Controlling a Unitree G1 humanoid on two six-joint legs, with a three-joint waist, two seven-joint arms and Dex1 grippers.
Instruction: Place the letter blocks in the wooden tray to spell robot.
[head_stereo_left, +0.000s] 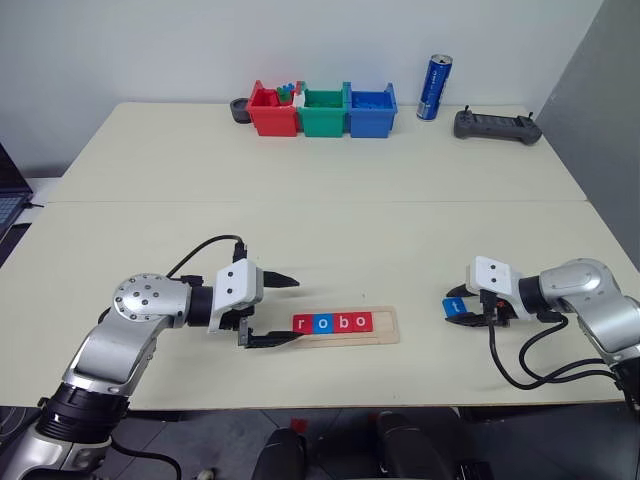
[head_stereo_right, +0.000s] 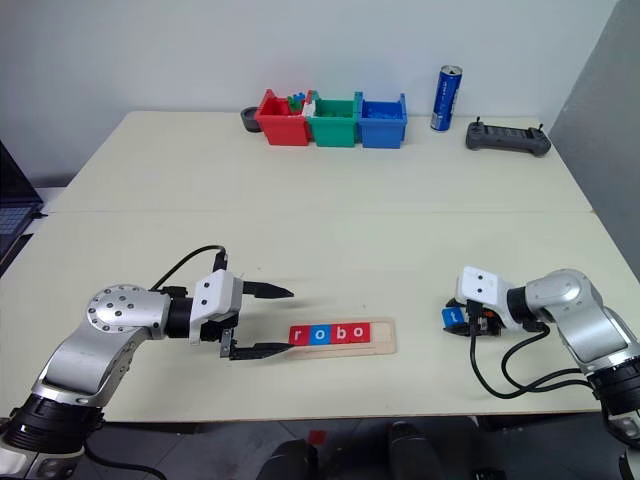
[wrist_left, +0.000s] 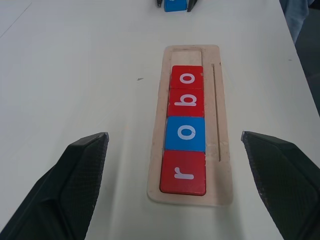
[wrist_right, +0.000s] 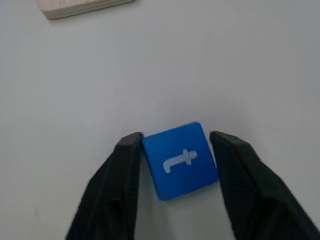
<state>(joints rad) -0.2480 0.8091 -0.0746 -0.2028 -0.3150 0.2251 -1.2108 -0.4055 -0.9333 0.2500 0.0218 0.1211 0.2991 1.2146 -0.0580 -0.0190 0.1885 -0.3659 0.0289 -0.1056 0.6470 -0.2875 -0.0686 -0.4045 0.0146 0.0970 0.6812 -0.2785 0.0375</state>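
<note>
The wooden tray (head_stereo_left: 388, 325) lies near the table's front edge. It holds four letter blocks in a row: red r (wrist_left: 183, 172), blue o (wrist_left: 185, 133), red b (wrist_left: 186, 102) and red o (wrist_left: 187, 78). The slot at its right end (wrist_left: 187, 56) is bare. My left gripper (head_stereo_left: 296, 311) is open at the tray's left end, one finger on each side of it and pointing along it. To the right of the tray, a blue t block (wrist_right: 181, 161) rests on the table. My right gripper (wrist_right: 177, 137) is closing on it, a finger at each side.
Red (head_stereo_left: 272, 110), green (head_stereo_left: 324, 112) and blue (head_stereo_left: 370, 110) bins stand at the back, beside a dark round object (head_stereo_left: 239, 110). A blue can (head_stereo_left: 434, 87) and a black controller (head_stereo_left: 497, 126) sit at the back right. A laptop (head_stereo_left: 8, 195) is at the left edge.
</note>
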